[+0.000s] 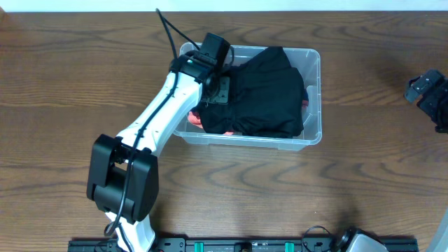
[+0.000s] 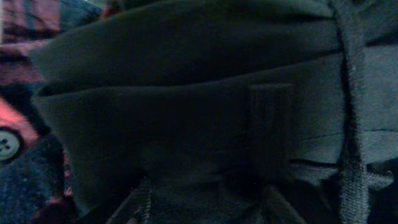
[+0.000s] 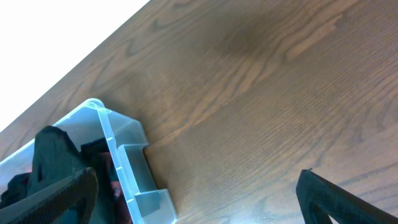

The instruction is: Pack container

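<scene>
The clear plastic container (image 1: 316,98) stands at the table's middle back, and its corner shows in the right wrist view (image 3: 124,168). A black folded garment (image 1: 269,91) fills most of it. My left gripper (image 1: 217,89) is down inside the container's left part, on the garment's left edge. In the left wrist view the dark cloth (image 2: 186,93) fills the frame. The fingers (image 2: 208,199) are dim, partly apart, with a thick fold bunched between them. My right gripper (image 1: 428,94) is open and empty (image 3: 196,199) over the table at the far right.
Red and plaid fabric (image 1: 196,119) lies under the black garment at the container's left end; it shows with a button in the left wrist view (image 2: 25,37). Brown wooden table (image 1: 378,175) surrounds the container. The arm bases sit at the front edge.
</scene>
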{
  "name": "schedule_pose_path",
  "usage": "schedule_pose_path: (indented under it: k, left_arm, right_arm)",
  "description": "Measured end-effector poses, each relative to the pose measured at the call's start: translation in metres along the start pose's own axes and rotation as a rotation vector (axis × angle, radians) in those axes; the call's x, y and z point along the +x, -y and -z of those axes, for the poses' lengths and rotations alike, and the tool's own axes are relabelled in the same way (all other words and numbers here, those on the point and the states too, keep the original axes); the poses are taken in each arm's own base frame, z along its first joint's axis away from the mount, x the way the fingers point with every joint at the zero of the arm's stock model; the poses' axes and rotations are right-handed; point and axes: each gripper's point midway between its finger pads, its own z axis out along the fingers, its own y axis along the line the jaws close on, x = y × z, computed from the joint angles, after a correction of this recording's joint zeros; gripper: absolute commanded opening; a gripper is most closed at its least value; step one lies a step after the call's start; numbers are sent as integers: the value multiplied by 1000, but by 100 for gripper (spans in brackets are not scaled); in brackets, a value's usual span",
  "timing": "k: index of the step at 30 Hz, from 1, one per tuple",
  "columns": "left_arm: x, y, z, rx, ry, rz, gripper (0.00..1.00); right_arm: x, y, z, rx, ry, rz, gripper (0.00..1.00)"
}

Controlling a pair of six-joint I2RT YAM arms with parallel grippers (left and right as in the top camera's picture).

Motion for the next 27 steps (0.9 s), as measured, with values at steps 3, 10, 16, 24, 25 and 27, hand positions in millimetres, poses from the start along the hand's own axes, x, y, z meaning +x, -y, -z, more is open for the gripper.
schedule_pose_path:
  k: [3,10,16,24,25,27]
  left_arm:
    - [1,-1,-1,21,-8,22,57]
    - [10,-4,14,15,-55,40,57]
    - [19,-19,70,-22,-27,51,66]
    - [52,-55,227,-107,249,67,98]
    - [59,-60,239,-120,272,73,98]
    - [84,-79,271,-170,326,104,98]
  right_arm:
    - [0,0,0,0,0,0,99]
    - [0,0,0,0,0,0,99]
    - [0,0,0,0,0,0,99]
    - [0,0,0,0,0,0,99]
    - [0,0,0,0,0,0,99]
    - [0,0,0,0,0,0,99]
